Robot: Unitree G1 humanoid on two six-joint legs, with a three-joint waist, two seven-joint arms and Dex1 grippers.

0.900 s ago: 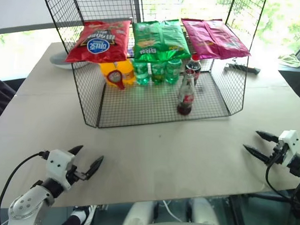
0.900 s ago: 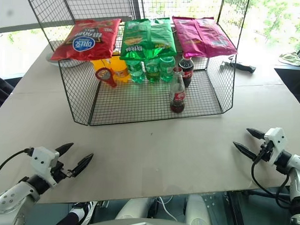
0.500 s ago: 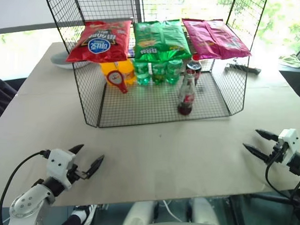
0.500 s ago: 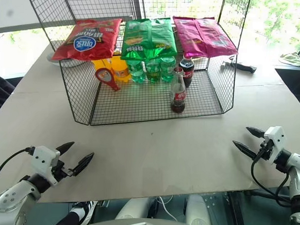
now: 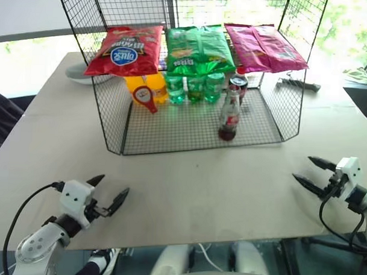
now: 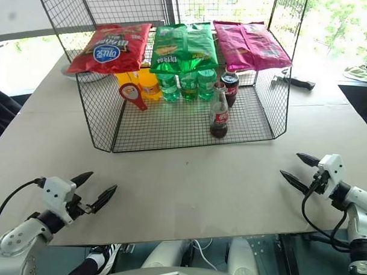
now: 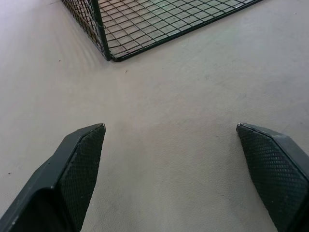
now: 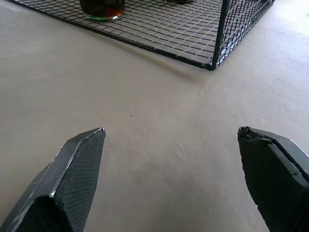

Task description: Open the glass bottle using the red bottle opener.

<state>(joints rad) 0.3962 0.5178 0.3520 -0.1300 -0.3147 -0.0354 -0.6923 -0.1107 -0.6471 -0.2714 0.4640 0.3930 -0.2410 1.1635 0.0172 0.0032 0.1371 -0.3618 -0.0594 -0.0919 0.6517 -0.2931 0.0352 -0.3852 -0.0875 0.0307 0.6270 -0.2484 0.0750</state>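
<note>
Left gripper (image 5: pixel 108 194) hovered low over the desk (image 5: pixel 188 186) near its front edge, fingers spread wide, empty. Red bottle opener (image 5: pixel 144 97) sat on the left side of the wire rack (image 5: pixel 196 129); it looked hooked on the mesh, hard to tell. Glass bottle (image 5: pixel 229 117) stood upright on the rack floor, right of centre, front row, so its neck was clear for access. Right gripper (image 5: pixel 312 173) was spread too, empty, aimed inward. Both well apart from targets; likely staged for reach.
</note>
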